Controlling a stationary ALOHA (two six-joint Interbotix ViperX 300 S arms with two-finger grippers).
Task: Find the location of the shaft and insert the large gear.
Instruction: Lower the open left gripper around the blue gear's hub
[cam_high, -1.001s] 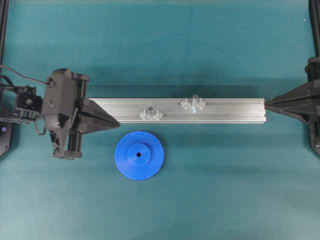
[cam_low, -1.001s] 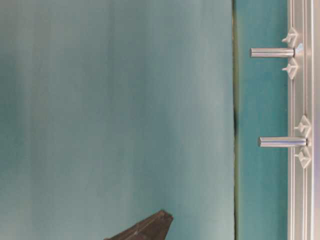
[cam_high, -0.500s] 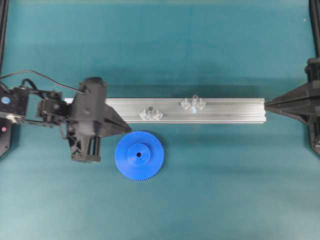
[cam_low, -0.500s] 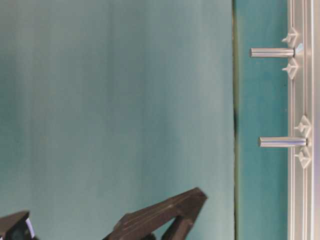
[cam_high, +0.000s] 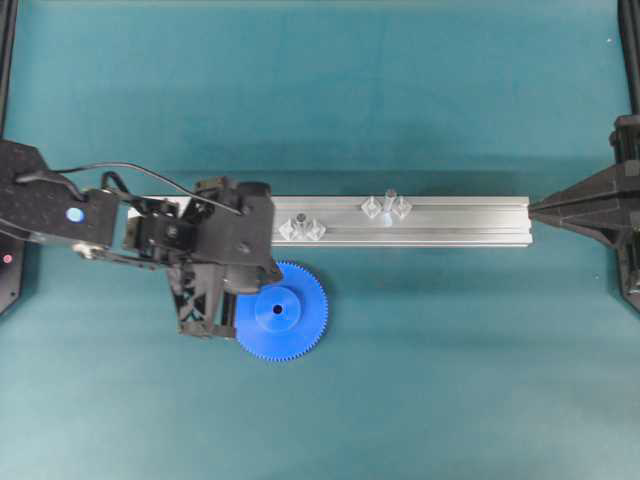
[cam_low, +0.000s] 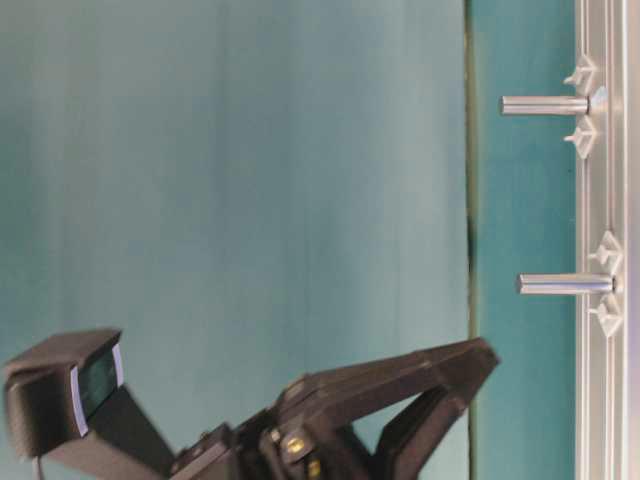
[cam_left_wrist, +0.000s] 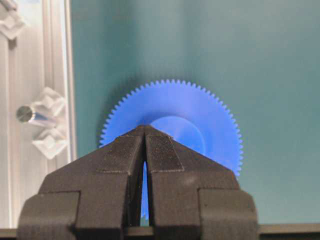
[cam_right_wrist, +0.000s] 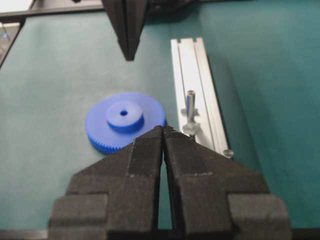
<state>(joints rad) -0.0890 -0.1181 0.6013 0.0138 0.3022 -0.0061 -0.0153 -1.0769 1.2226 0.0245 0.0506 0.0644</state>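
Left gripper hanging over the large gear, jaws pressed together and holding nothing.

The big blue toothed disc with its raised hub and centre hole is lying flat on the teal mat, just at 6 o'clock of the aluminium rail, with open mat spreading from 3 to 6 o'clock of it. The shaft is standing on the rail at 2 o'clock of the gear, between two clear mounts. The right gripper, also closed and empty, is sitting at the rail's 3 o'clock end.
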